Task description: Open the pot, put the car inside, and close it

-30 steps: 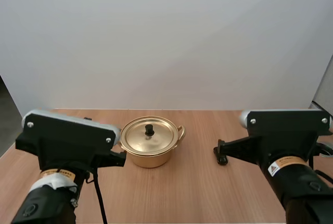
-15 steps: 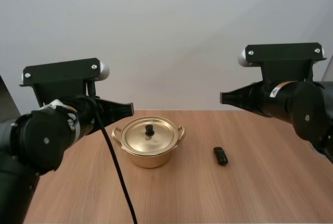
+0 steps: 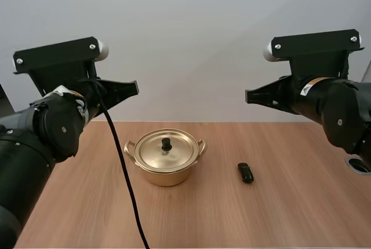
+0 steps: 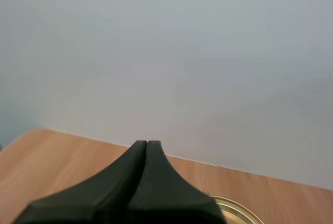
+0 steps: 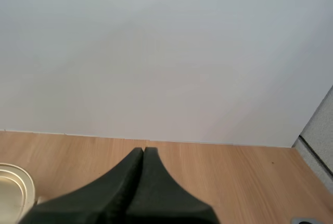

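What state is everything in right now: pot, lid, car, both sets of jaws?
Pot: upright on the table, closed.
Lid: seated on the pot, knob up, untouched.
Car: on the table right of the pot, apart from it, not held.
Left gripper: jaws shut on nothing, raised above the table.
Right gripper: jaws shut on nothing, raised above the table.

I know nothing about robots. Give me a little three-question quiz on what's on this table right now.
1. True or false: the lid sits on the pot.
2. The car lies: A) in the pot; B) on the table, to the pot's right; C) on the lid.
3. Fill in: the left gripper and right gripper are both ___, holding nothing.
Key: 1 true; 2 B; 3 shut.
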Controlling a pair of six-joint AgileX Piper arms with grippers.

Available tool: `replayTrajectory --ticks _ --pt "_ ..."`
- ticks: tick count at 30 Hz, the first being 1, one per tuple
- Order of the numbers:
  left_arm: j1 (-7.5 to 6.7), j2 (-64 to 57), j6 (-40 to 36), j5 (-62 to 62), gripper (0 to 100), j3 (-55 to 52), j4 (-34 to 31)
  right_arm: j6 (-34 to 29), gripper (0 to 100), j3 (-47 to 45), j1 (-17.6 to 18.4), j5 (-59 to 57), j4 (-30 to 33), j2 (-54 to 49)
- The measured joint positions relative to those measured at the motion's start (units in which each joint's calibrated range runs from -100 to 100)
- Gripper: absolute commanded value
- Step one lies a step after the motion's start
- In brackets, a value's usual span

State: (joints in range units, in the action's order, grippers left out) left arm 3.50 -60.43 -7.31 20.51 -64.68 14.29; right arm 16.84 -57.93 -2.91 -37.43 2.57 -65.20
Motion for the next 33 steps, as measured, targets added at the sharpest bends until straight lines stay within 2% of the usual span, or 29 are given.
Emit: replayTrajectory --ticks 3,5,7,9,10,13,15,16,19,23,28,33 --pt "-1.13 2.86 4.30 1.65 0 1.88 0.00 0.81 1 0.00 0.00 0.00 0.00 2.05" --pt "-1.75 5.46 7.10 2.73 0 3.19 0.11 1.77 23 0.00 0.00 0.00 0.00 3.77" --pt "-2.58 8.41 10.21 4.43 1 4.79 0.11 2.27 54 0.00 0.00 0.00 -0.11 5.78" --pt "-2.92 9.50 11.47 4.91 11 5.36 0.11 2.56 78 0.00 0.00 0.00 -0.25 7.26" --pt "-3.71 11.58 13.65 6.32 19 6.48 0.11 2.97 83 0.00 0.00 0.29 -0.24 8.13" --pt "-6.35 17.07 19.53 7.28 48 8.57 0.11 5.24 83 0.15 0.00 0.54 -0.49 10.55" --pt "-7.80 19.54 22.03 7.28 60 9.02 -0.19 5.64 81 0.15 0.00 0.36 -0.49 11.62" --pt "-8.53 21.04 23.59 7.36 63 9.01 -0.34 5.64 81 0.15 0.00 0.57 -0.52 12.12" --pt "-10.20 25.69 27.34 9.40 65 9.31 -0.75 5.64 81 0.15 0.00 0.61 -0.61 13.74" --pt "-11.77 30.98 28.48 9.85 65 9.58 -0.75 6.13 81 0.43 0.00 -0.08 -0.61 15.50" --pt "-12.01 36.08 28.48 14.27 65 12.40 -0.88 9.97 81 0.58 0.00 -3.26 -3.93 19.64" --pt "-12.01 39.76 28.48 20.62 65 16.98 -0.88 14.59 81 0.58 0.00 -3.26 -10.06 25.32"
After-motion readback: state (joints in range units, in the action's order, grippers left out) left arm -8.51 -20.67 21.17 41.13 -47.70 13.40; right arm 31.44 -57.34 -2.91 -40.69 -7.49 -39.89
